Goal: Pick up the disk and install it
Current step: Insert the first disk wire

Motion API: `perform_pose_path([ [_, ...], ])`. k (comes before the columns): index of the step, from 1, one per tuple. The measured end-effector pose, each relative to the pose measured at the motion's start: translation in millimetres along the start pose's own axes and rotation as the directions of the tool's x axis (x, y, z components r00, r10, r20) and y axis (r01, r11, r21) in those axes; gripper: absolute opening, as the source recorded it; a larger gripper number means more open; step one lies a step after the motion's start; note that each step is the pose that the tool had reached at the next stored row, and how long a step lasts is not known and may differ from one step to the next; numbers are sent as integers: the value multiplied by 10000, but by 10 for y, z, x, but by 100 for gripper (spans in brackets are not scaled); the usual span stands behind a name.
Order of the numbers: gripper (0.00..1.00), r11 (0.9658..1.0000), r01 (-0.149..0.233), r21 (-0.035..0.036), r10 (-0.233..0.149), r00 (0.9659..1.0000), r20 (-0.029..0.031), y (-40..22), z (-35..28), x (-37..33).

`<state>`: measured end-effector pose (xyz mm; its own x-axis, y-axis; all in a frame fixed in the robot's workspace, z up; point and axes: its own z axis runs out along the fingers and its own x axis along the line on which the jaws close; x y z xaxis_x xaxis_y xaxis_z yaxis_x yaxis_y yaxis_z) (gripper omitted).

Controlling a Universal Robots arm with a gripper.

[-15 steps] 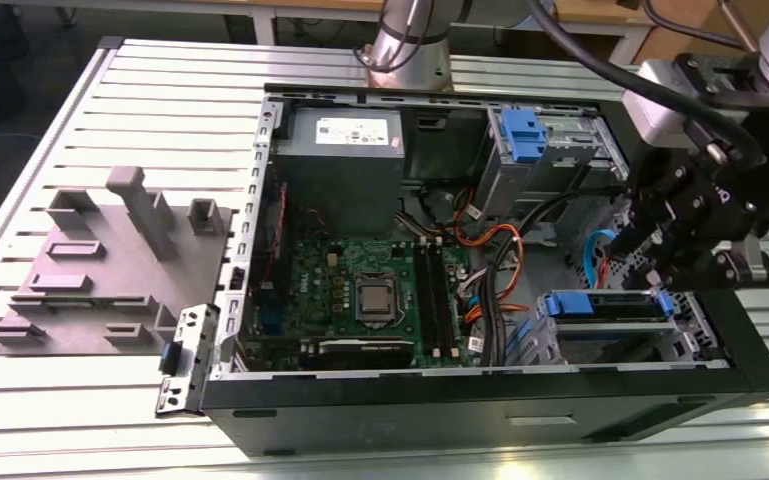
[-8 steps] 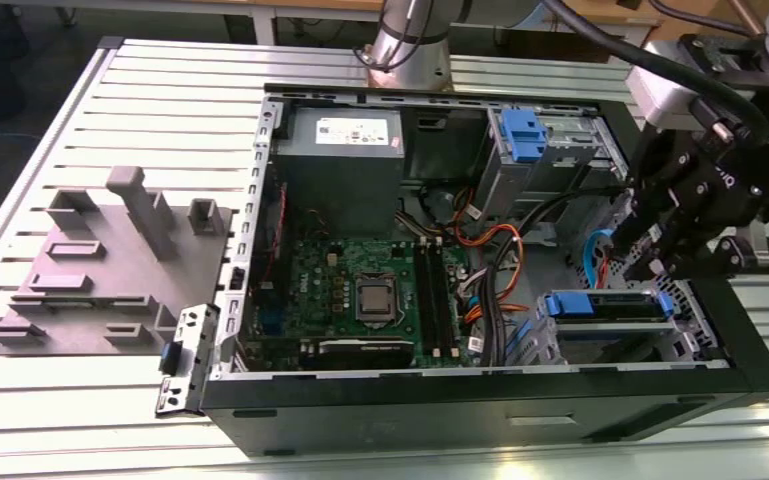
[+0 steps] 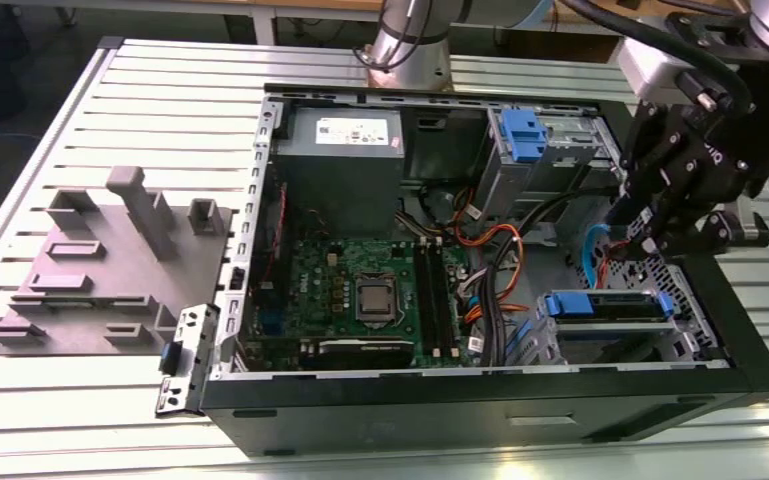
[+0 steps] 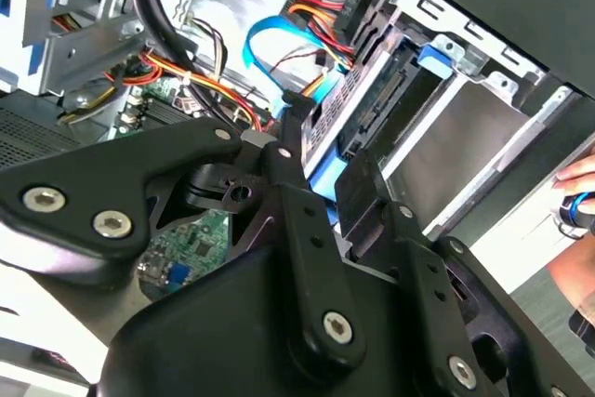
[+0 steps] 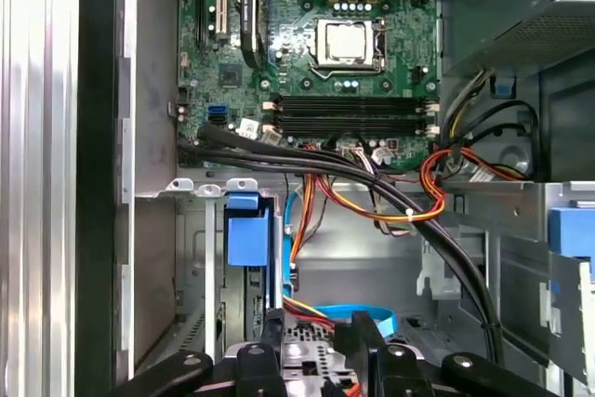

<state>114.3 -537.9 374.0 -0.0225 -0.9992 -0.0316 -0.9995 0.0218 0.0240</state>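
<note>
The disk [image 3: 611,306] sits on edge in the drive cage at the lower corner of the open computer case [image 3: 491,400], on the exterior view's right, with blue rails along its sides. In the second wrist view its dark side [image 4: 376,113] and blue rail run along the cage. My gripper [image 3: 644,240] hangs beside that cage. Its black fingers stand apart to the side of the disk's blue rail [image 4: 325,141], and nothing is lifted between them. In the first wrist view the gripper [image 5: 313,337] is beside the cage, with red, yellow and blue cables close by.
A green motherboard [image 3: 371,290] fills the case floor and a grey power supply box [image 3: 344,140] lies behind it. A bare blue clip [image 3: 524,135] sits in the upper bay. Cable bundles [image 5: 390,202] cross beside the cage. A grey fixture [image 3: 104,260] lies on the table. A person's hand [image 4: 576,197] is outside the case.
</note>
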Motion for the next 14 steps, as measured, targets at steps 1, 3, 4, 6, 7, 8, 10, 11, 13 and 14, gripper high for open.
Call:
perform_pose_path([
  [1, 42, 10000, 0, 0, 0, 10000, 1, 0, -15, -2],
  [3, 42, 10000, 0, 0, 0, 10000, 2, 1, -43, -4],
  [4, 42, 10000, 0, 0, 0, 10000, 4, 1, -43, -5],
  [6, 42, 10000, 0, 0, 0, 10000, 3, -1, -43, -11],
  [7, 42, 10000, 0, 0, 0, 10000, 3, -7, -39, -12],
  [8, 42, 10000, 0, 0, 0, 10000, 2, -15, -33, -14],
  [10, 42, 10000, 0, 0, 0, 10000, 1, -39, -15, -17],
  [11, 42, 10000, 0, 0, 0, 10000, 1, -53, -3, -17],
  [13, 42, 10000, 0, 0, 0, 10000, 2, -73, 25, -17],
  [14, 42, 10000, 0, 0, 0, 10000, 2, -78, 42, -17],
])
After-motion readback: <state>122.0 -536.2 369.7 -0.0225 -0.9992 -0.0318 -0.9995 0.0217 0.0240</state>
